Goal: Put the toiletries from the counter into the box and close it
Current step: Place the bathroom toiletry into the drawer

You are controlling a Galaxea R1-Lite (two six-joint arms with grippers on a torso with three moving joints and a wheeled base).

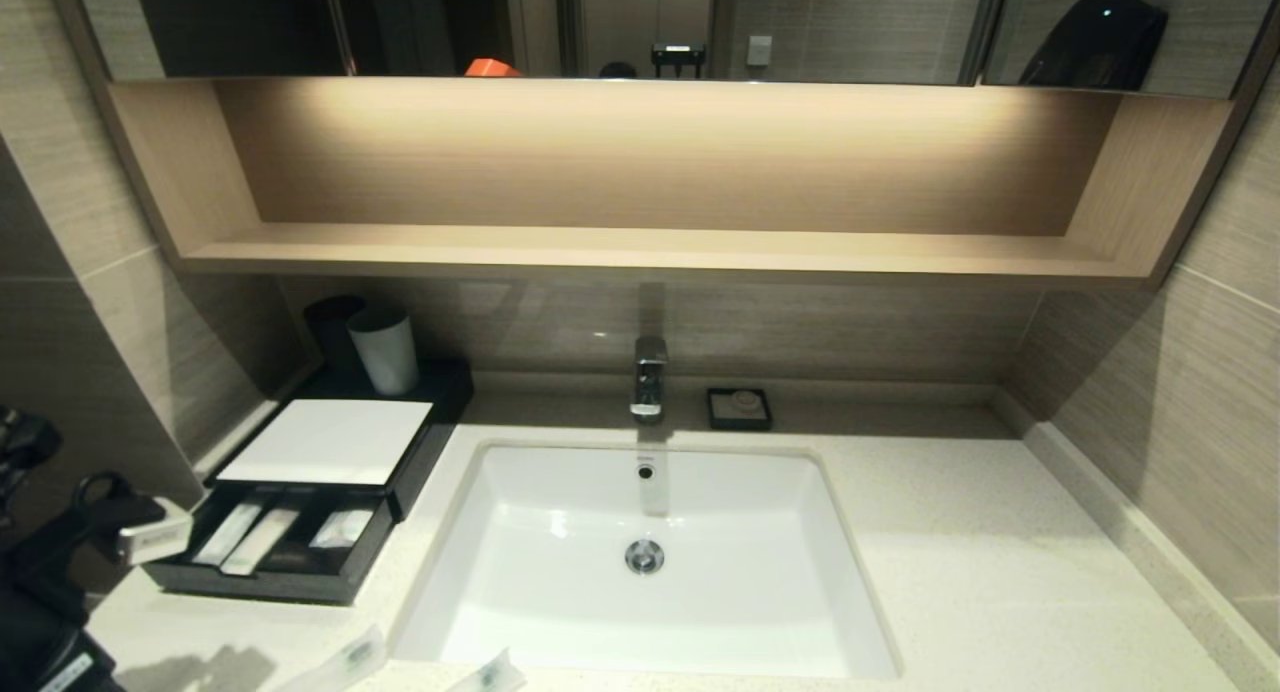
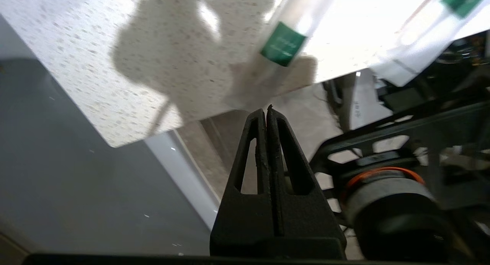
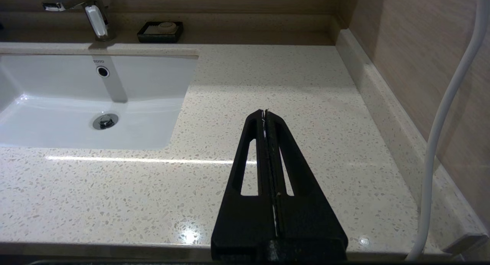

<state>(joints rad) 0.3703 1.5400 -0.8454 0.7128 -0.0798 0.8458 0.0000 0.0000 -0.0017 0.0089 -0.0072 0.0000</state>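
The box is seen at the far left of the counter, its flat white top panel in place and its front drawer pulled out toward the near side. Three packets are lying inside the drawer's compartments. Two more packets are left on the counter at its near edge, one in front of the drawer and another just right of it, in front of the basin; in the left wrist view the first is seen overhanging the counter's edge, a green label on its wrapper. The left gripper is held off the near left corner of the counter, above its height, its fingers pressed together on nothing. The right gripper is parked over the counter right of the basin, likewise clenched and empty. A tap, a small black soap dish and a white cup behind the box are set along the far side.
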